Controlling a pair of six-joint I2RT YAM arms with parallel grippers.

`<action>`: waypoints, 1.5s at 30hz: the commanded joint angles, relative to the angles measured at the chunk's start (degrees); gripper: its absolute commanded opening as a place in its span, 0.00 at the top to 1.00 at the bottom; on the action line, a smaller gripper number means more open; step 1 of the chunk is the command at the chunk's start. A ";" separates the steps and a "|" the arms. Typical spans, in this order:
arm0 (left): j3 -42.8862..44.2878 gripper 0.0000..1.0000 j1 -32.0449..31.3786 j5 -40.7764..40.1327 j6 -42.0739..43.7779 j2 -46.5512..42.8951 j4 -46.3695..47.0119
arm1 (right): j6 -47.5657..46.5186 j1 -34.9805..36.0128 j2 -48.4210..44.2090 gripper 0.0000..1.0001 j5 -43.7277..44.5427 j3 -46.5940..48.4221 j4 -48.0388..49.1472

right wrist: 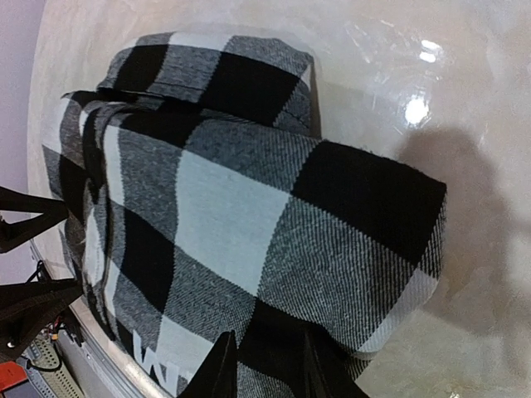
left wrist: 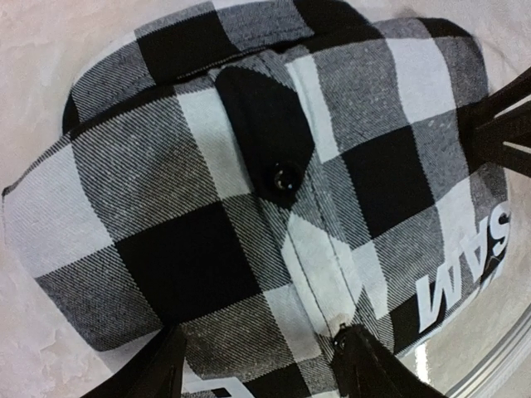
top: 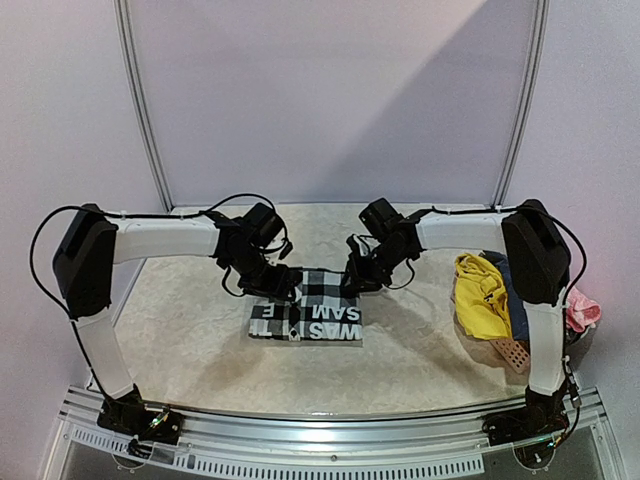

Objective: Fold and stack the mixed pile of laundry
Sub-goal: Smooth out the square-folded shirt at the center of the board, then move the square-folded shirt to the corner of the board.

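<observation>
top: black-and-white checked cloth shirt (top: 305,315) lying folded mid pale marbled table (top: 190,335), left gripper (top: 283,287) and right gripper (top: 355,283) touching its far edge, bright yellow cloth garment (top: 478,295) sitting heaped at right | left wrist: fingers (left wrist: 162,369) standing apart over shirt | right wrist: fingers (right wrist: 220,369) standing part open over shirt

Checked shirt (top: 315,305) is laid folded at mid-table.
Yellow cloth (top: 478,295), blue-grey cloth (top: 517,305) and pink cloth (top: 583,310) are heaped at the right.

We see a pale marbled desk (top: 190,340) before a plain lilac wall (top: 330,90), 2 slim metal poles (top: 141,100) rising behind, a ribbed metal rail (top: 330,432) along its near edge.
</observation>
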 commanded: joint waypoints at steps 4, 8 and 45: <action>1.23 0.33 -0.75 0.02 1.03 3.12 -0.45 | -1.19 -1.19 3.66 0.72 1.20 -0.33 -1.46; 2.86 0.34 -0.75 -0.94 1.33 3.95 -1.99 | -1.57 -1.82 3.98 0.72 1.69 -0.61 -2.45; 12.37 0.22 -17.01 -18.03 -13.60 7.47 -10.62 | 10.59 -0.10 -43.62 0.51 15.46 -26.41 -8.79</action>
